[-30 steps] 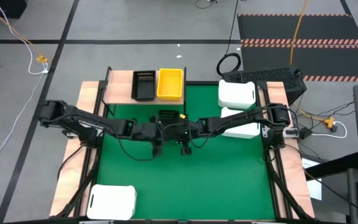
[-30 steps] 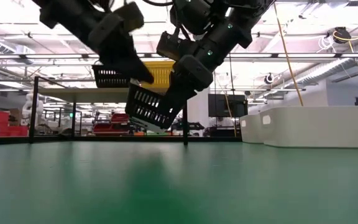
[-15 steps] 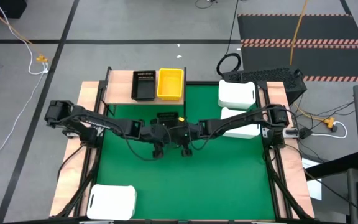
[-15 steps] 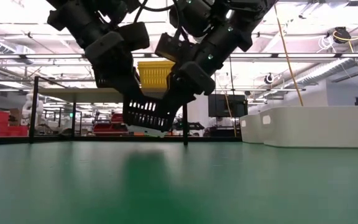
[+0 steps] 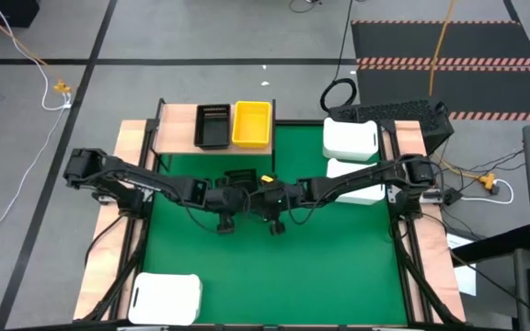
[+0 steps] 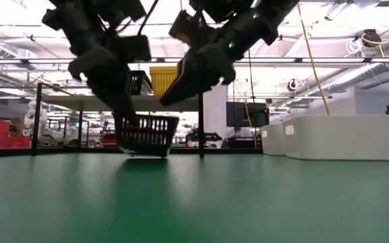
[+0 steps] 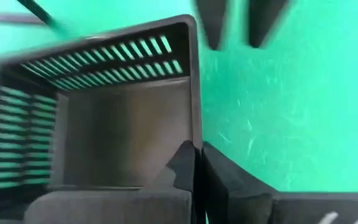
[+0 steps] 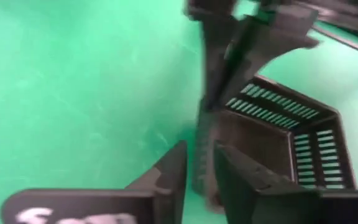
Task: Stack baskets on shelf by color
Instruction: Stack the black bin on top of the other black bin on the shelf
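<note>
The green mat [image 5: 274,248] is covering the bench, sitting in a big workshop room with a grey floor and bright ceiling lights showing in the low view. The shelf [image 5: 178,129] at the mat's far-left corner is carrying a black basket [image 5: 213,125] and a yellow basket [image 5: 252,124] side by side, both looking empty. Three white baskets: two [image 5: 351,140] along the right edge, one [image 5: 165,299] near left. Another black basket [image 6: 147,135], empty, is sitting about level on the mat mid-bench. The left claw [image 7: 197,165] is pinching that basket's rim, fingers narrow. The right claw [image 8: 199,168] is hanging just above it, slightly parted, gripping nothing.
</note>
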Motion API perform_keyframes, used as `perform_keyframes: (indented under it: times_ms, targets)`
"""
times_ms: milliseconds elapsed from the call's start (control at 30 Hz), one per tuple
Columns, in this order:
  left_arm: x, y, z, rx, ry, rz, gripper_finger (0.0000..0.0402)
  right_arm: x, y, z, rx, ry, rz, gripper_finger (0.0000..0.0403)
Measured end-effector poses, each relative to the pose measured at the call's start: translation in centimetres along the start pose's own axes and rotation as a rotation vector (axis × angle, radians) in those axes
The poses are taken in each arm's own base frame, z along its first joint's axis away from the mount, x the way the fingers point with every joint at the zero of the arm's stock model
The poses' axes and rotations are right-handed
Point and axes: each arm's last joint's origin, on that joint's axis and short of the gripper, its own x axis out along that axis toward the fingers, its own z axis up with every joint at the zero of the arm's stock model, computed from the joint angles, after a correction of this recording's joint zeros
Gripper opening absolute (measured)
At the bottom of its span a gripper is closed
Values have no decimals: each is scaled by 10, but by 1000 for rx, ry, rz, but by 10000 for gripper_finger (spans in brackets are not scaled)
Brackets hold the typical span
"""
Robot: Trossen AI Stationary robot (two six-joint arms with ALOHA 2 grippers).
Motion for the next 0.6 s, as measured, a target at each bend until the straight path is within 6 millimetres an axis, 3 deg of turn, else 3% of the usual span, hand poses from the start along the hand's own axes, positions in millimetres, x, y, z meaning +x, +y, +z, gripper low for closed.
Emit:
perform_keyframes:
  times_ms: [167,267,467,600]
  targets:
    - [-29,-3,-4,7,-10,4,7,-25,2,-12,69,-65,98,113]
    - [-59,-5,-6,16,-35,-12,7,-48,-1,-24,119,-145,126,118]
    - [-132,-10,-7,71,-41,-64,7,-96,-9,-55,189,-397,37,111]
    - [-183,-9,3,151,-132,-60,7,-115,-10,-80,247,-503,-17,109]
